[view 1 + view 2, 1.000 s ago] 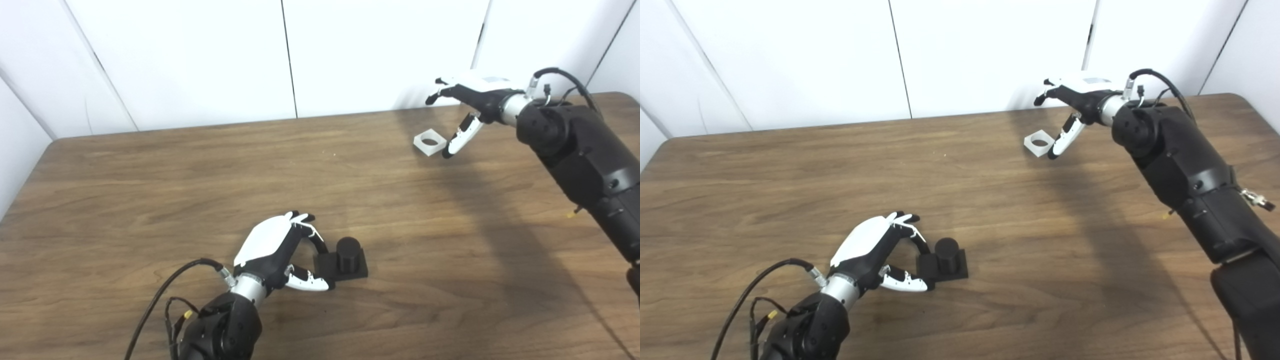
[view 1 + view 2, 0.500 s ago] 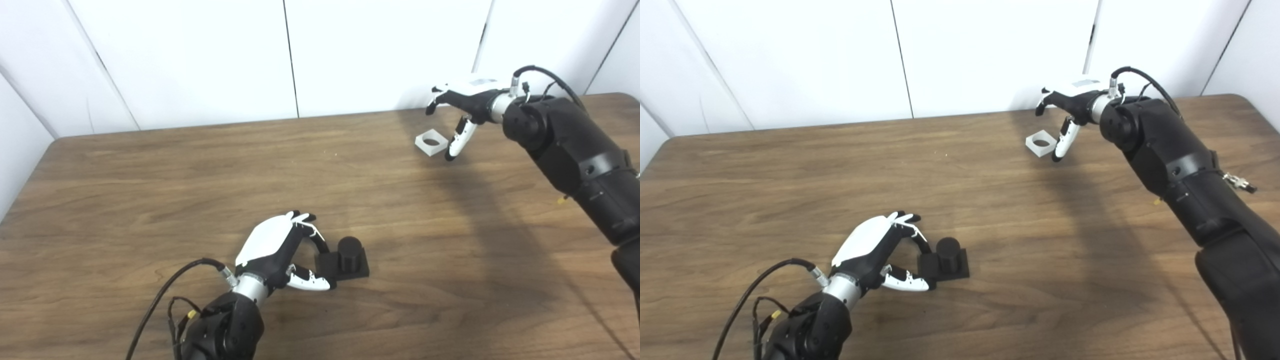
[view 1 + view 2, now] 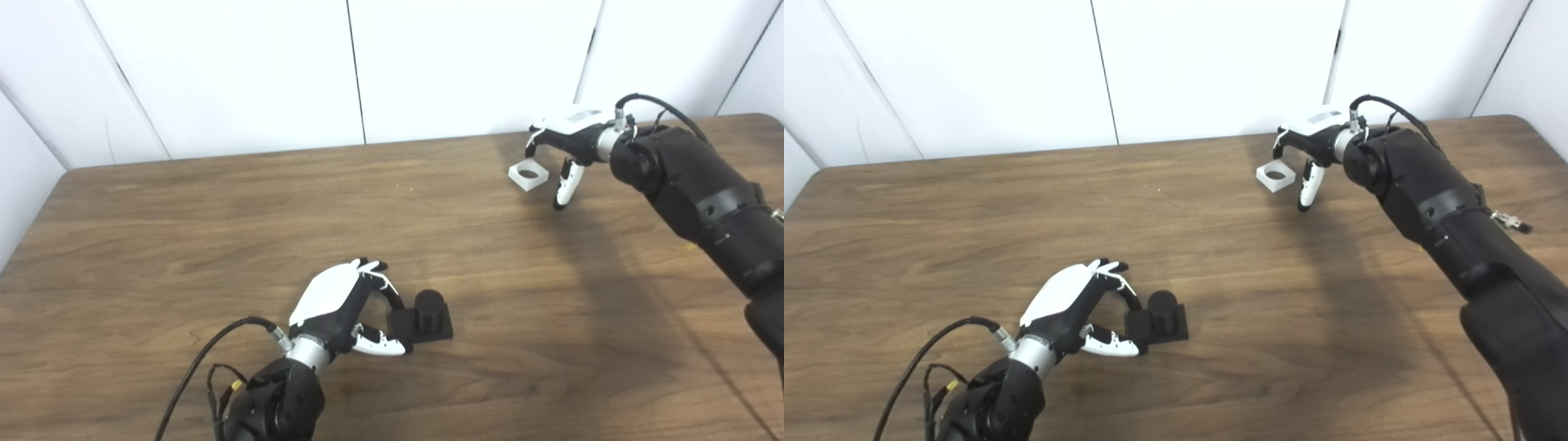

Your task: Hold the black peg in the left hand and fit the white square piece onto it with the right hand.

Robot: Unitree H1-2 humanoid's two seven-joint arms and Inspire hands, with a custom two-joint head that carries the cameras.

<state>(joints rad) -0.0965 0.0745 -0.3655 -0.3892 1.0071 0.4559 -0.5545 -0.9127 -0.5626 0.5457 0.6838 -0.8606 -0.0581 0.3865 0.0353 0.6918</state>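
Observation:
The black peg (image 3: 427, 312), a short cylinder on a square base, rests on the wooden table near the front. My left hand (image 3: 340, 300) lies just left of it, its fingers (image 3: 392, 299) curled over the base's left edge and its thumb at the front left corner, pinching the base. At the back right, the white square piece (image 3: 528, 176) with a round hole lies flat on the table. My right hand (image 3: 566, 131) hovers over it, open. Its curled fingers hang behind the piece and its thumb points down to the piece's right, without touching it.
The brown wooden table (image 3: 245, 208) runs to a white panelled wall (image 3: 245, 67) at the back. A black cable (image 3: 196, 367) loops from my left forearm near the front edge. My right forearm (image 3: 698, 190) crosses the table's right side.
My right hand has dropped lower, and its fingers have curled down behind the white piece. Its thumb now hangs to the piece's right. The left hand and peg have not moved.

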